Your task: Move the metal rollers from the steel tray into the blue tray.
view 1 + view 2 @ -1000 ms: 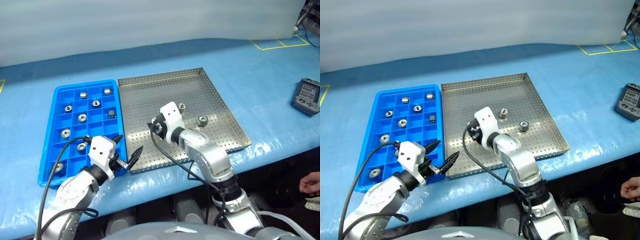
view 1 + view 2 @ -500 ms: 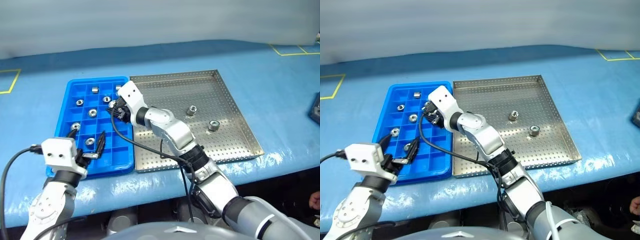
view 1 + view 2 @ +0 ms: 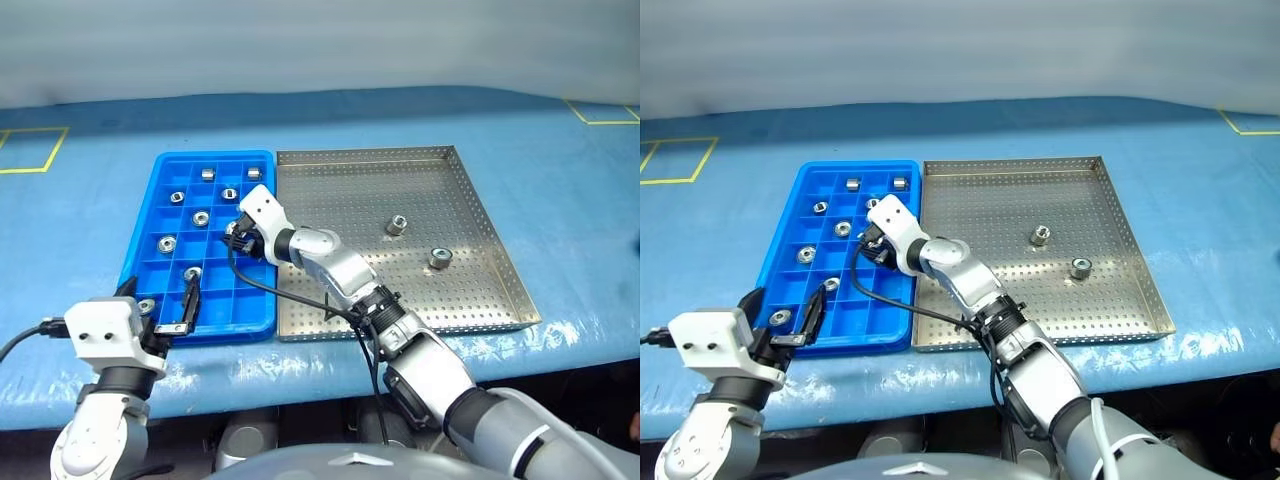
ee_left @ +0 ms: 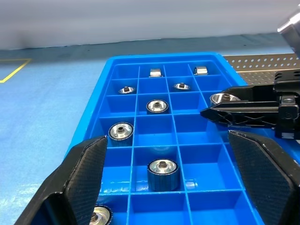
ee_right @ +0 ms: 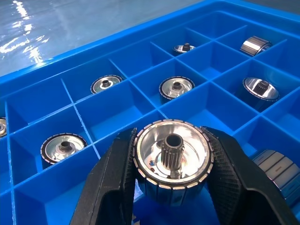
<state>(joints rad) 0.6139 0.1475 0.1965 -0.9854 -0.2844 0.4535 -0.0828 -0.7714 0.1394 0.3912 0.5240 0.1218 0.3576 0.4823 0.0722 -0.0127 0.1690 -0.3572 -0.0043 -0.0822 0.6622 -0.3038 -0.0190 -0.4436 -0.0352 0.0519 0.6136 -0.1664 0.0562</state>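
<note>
My right gripper [image 5: 171, 140] is shut on a metal roller [image 5: 171, 161], a shiny toothed cylinder held just above a compartment in the right column of the blue tray [image 3: 166, 166]. The left wrist view also shows the right gripper [image 4: 220, 110] with that roller [image 4: 224, 98]. Several rollers lie in the blue tray's compartments, one of them here [image 3: 166, 243]. Two rollers [image 3: 397, 224] [image 3: 439, 258] stand on the steel tray [image 3: 350, 190], right of the blue one. My left gripper [image 3: 160, 305] is open at the blue tray's near edge, holding nothing.
Both trays rest side by side on a table with a blue cover [image 3: 560, 200]. Yellow tape marks [image 3: 30, 150] lie at the far left and far right. The table's front edge runs a little nearer me than the trays' near rims.
The camera has swung left. My right gripper carried the roller from over the steel tray to over the blue tray. My left gripper drew back and left along the blue tray's near edge.
</note>
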